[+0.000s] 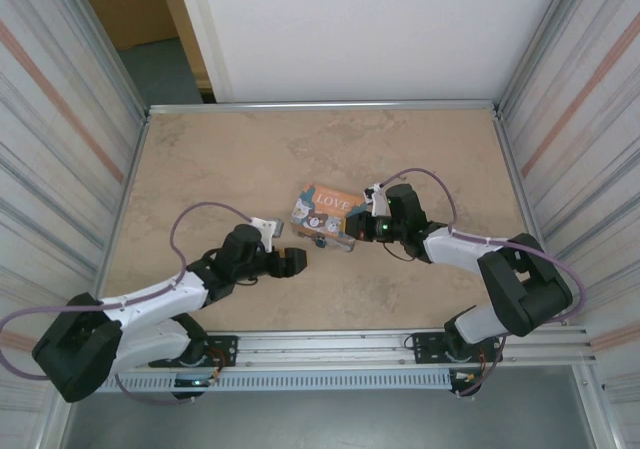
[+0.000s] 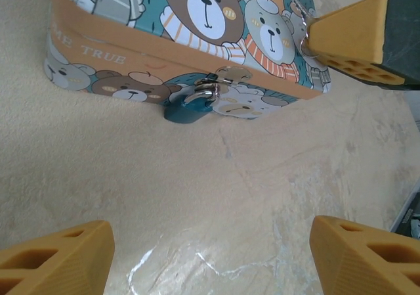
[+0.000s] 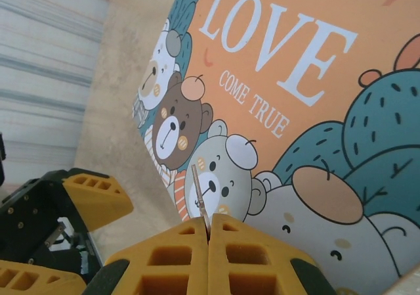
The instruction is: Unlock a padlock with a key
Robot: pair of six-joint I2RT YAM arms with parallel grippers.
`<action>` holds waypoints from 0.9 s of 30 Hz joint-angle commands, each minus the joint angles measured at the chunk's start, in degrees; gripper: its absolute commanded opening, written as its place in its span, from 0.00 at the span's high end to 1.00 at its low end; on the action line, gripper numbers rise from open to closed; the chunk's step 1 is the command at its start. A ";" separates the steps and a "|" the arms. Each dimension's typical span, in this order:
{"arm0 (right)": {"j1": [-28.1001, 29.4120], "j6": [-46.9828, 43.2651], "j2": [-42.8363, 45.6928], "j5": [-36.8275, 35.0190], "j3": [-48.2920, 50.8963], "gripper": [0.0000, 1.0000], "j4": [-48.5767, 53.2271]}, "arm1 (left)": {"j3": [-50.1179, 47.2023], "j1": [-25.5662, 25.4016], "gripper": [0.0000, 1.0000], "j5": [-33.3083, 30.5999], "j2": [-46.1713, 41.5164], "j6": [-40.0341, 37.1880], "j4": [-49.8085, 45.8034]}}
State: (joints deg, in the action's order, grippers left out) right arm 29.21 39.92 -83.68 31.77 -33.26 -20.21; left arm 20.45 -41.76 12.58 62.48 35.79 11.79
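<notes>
The blue padlock [image 2: 186, 110] hangs by its silvery shackle from the clasp on the front wall of the orange "LOVE" tin [image 2: 151, 52], resting on the table. My left gripper [image 2: 210, 259] is open, low over the table a short way in front of the padlock, with nothing between its fingers [image 2: 59, 259]. My right gripper [image 3: 209, 228] is shut on the thin silvery key [image 3: 199, 193], whose blade sticks out over the tin's lid [image 3: 295, 104]. From above, the tin [image 1: 330, 204] lies between the left gripper [image 1: 292, 261] and the right gripper [image 1: 352, 227].
Corrugated walls [image 1: 60, 139] close in the beige stone-patterned table [image 1: 230, 159] on the left and right. A metal rail [image 1: 340, 347] runs along the near edge by the arm bases. Bare table lies behind and to the left of the tin.
</notes>
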 commanded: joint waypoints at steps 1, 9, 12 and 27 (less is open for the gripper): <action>-0.03 -0.46 -2.28 0.19 -0.33 1.00 -0.84 | 2.34 -0.43 0.23 0.72 3.07 -1.53 5.33; 0.82 -0.81 -5.12 0.16 -0.70 1.00 -1.37 | 5.54 1.76 0.24 1.53 11.63 -1.23 11.06; 1.55 -0.90 -6.21 0.48 -1.52 1.00 -1.55 | 6.09 3.78 0.24 2.73 14.28 -0.57 13.31; 4.67 -0.03 -10.62 -1.20 -5.25 1.00 -2.64 | 8.53 10.73 0.25 8.90 20.58 -1.24 16.48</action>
State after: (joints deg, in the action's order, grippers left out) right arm 33.12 39.92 -92.16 32.64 -38.54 -26.46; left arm 28.51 -31.40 19.59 82.78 35.73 26.46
